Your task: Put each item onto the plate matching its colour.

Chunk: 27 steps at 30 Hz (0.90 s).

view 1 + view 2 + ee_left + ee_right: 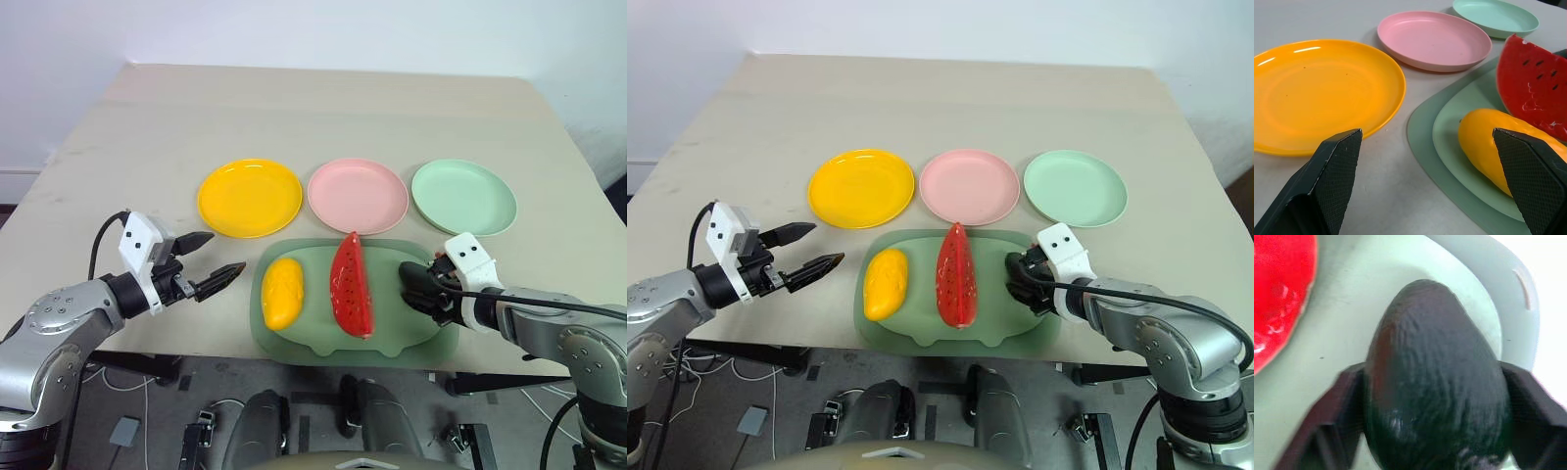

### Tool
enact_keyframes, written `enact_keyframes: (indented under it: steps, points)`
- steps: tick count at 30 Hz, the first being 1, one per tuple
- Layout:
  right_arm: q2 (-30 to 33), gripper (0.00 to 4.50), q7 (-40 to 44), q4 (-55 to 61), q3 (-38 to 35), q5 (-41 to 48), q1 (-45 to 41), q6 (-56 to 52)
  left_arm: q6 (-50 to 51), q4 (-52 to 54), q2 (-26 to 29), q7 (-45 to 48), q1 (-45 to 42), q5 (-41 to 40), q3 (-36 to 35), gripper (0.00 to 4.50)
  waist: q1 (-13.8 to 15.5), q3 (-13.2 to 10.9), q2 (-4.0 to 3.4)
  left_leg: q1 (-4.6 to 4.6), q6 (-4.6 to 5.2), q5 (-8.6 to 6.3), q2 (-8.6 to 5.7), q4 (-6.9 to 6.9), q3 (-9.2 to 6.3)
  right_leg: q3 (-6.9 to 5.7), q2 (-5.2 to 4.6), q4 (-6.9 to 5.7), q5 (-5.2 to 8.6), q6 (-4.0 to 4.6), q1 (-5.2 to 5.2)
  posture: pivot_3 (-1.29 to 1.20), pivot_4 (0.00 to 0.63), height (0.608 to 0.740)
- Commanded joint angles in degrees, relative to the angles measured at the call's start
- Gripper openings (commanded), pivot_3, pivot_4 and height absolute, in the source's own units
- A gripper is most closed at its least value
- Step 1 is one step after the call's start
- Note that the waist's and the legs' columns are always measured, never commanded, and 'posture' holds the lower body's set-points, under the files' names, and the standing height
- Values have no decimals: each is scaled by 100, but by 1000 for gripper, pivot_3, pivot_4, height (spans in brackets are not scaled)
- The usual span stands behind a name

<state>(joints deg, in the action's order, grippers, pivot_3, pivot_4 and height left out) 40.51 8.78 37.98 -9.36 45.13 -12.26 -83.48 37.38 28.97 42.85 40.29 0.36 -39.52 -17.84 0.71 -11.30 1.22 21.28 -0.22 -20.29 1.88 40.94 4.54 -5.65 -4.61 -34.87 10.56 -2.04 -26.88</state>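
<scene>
My right gripper (1435,431) is on the avocado (1432,377), lower right of the head view: one finger against each flank of it, jaws part-closed around it. Avocado sits on the right end of the green pig-shaped mat (294,345), not lifted as far as I can tell.

My left gripper (217,262) hangs at the lower left of the head view, jaws spread wide, nothing between them. It points across toward the mat's left edge, with its tips just short of the mat and below the yellow-orange plate (250,197).

Mango (282,292) lies on the left part of the mat, long axis running up-down in the frame. Watermelon wedge (351,284) stands on the mat's middle, between mango and avocado, apart from both; red face with black seeds shows in my left wrist view.

Three plates in a row on the worktop (313,117) just above the mat: yellow-orange left, pink plate (358,195) centre, mint green plate (463,196) right. All three bare.
</scene>
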Motion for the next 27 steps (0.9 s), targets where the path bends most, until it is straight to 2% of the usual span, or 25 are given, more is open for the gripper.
enact_keyframes:
  steps: [1,4,8,12,17,18,21,27]
  points:
    - [320,3143,441,5,-226,-38,-398,358,-16,158,81,-1,-52,-106,-239,4500,-2,-1,-1,1,0,0,0,1,0,0,0,0,0,0,-1,0,150,740]
    - [717,3143,809,-488,-153,-291,-1018,776,-8,136,92,6,-95,-112,-265,4500,-23,-2,-3,0,0,0,-1,3,2,1,3,-1,3,2,-3,0,150,740]
    - [1218,3143,1142,-2041,754,-1520,-1760,2065,0,117,52,-45,-213,-124,-199,4500,-6,0,0,3,0,0,-5,3,2,0,4,-1,4,6,-7,0,150,740]
    - [904,3143,1335,-4070,1626,-2747,-2447,3547,-11,115,1,-128,-346,-106,-96,4500,-17,1,4,9,1,0,-8,2,3,-2,3,4,-9,18,-6,0,150,740]
    - [451,3143,1650,-5977,1920,-3519,-3082,4720,71,271,-21,-230,-365,-172,-115,4500,-31,-2,-2,12,1,1,-9,2,9,0,3,-4,-18,6,-15,0,150,740]
    - [409,3493,1721,-6220,1928,-3610,-3184,4872,105,348,-20,-261,-332,-224,-172,4500,-31,-2,-2,12,1,1,-8,2,9,-1,3,-8,-18,6,-16,0,150,740]
    - [352,4460,1979,-6468,1825,-3704,-3332,5011,181,466,-24,-346,-255,-341,-331,4500,-33,-2,-2,10,0,2,-5,3,9,0,3,-9,-19,6,-16,0,150,740]
    - [639,4460,2469,-5451,1569,-3688,-3161,4743,248,579,9,-433,-132,-453,-406,4500,-28,-3,-5,9,-1,2,-3,5,8,0,2,-16,-19,6,-16,0,150,740]
